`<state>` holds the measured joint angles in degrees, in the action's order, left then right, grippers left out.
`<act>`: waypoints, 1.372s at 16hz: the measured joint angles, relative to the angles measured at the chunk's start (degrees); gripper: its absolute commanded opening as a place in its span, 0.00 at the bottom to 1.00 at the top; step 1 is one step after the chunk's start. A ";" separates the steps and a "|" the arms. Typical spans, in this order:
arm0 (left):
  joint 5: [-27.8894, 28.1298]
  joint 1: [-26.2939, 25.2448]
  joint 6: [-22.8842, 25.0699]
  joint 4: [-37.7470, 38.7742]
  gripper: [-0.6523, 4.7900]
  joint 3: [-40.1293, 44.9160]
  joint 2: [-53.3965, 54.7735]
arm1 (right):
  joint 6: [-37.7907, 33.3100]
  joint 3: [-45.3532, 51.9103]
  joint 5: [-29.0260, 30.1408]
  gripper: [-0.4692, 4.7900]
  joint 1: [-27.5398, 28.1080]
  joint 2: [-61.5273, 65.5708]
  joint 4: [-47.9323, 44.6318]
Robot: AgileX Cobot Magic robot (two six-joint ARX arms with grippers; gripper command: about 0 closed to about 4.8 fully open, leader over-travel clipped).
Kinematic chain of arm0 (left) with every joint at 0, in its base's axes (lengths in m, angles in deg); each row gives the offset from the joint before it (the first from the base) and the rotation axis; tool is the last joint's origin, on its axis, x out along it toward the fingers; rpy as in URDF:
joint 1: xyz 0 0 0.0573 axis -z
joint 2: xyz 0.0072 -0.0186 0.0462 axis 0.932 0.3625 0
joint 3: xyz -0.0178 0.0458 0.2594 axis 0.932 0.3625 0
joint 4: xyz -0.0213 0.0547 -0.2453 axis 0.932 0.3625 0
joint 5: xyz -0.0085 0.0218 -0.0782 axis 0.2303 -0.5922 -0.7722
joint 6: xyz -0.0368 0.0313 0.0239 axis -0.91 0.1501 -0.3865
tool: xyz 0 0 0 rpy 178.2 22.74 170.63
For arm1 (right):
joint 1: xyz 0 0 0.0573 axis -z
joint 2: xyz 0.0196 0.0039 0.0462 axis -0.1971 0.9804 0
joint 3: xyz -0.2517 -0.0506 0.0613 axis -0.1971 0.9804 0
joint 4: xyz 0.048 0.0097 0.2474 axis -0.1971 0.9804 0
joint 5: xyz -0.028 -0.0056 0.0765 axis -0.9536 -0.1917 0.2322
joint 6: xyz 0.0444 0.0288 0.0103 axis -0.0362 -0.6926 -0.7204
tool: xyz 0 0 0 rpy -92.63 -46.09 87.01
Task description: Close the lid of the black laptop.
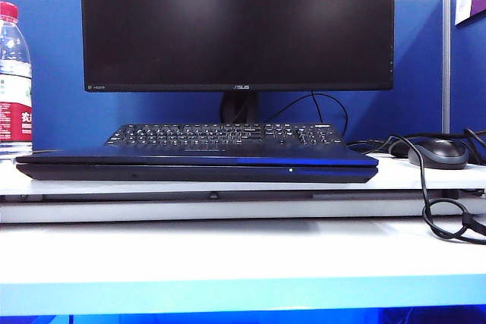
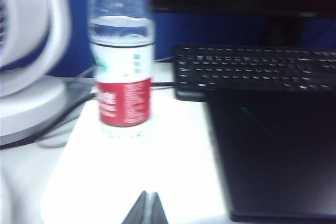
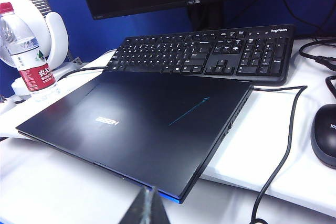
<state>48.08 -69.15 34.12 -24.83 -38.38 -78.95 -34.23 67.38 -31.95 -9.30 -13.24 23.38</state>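
Observation:
The black laptop (image 1: pixel 197 171) lies flat on the white desk with its lid (image 3: pixel 142 124) down on the base, the plain dark back with a bluish sheen facing up. The lid's back also fills one side of the left wrist view (image 2: pixel 278 156). My left gripper (image 2: pixel 146 208) is shut and empty, over bare white desk beside the laptop. My right gripper (image 3: pixel 147 206) is shut and empty too, just short of the laptop's front edge. Neither gripper shows in the exterior view.
A separate black keyboard (image 1: pixel 226 136) lies behind the laptop, under a large black monitor (image 1: pixel 237 24). A water bottle (image 1: pixel 14 81) and a white fan (image 3: pixel 44 30) stand at the left. A mouse (image 1: pixel 438 153) with looping cables (image 1: pixel 440 210) sits at the right.

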 measured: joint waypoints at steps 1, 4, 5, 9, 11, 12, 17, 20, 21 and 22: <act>-1.01 0.02 0.13 0.00 0.11 0.02 0.00 | 0.00 0.00 0.00 0.09 0.00 0.00 0.00; -1.55 0.02 1.05 0.00 0.11 0.00 0.00 | 0.00 0.00 0.00 0.09 0.00 0.00 0.00; -1.55 0.02 1.05 0.00 0.11 0.00 0.00 | 0.00 0.00 0.00 0.09 0.00 0.00 0.00; -1.55 0.02 1.25 0.00 0.11 0.02 0.00 | 0.00 0.00 0.00 0.09 0.00 0.00 0.00; -1.53 0.02 1.25 0.00 0.11 0.00 0.00 | 0.00 0.00 0.00 0.09 0.00 0.00 0.00; -1.51 0.02 1.25 0.00 0.11 0.00 0.00 | 0.00 0.00 0.00 0.09 0.00 0.00 0.00; -0.44 -0.11 1.01 -0.42 0.11 0.00 0.00 | 0.00 0.00 0.00 0.09 0.00 0.00 0.02; 0.52 -0.11 1.01 -0.44 0.11 0.02 0.00 | 0.00 0.00 0.00 0.09 0.00 0.00 0.00; 0.59 -0.11 1.01 -0.44 0.11 0.00 0.00 | 0.00 0.00 0.00 0.09 0.00 0.00 0.00; 0.59 -0.11 1.01 -0.44 0.11 0.00 0.00 | 0.00 0.00 0.00 0.09 0.00 0.00 0.00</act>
<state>48.67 -69.26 35.13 -25.26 -38.38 -78.95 -34.23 67.38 -31.95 -9.30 -13.24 23.38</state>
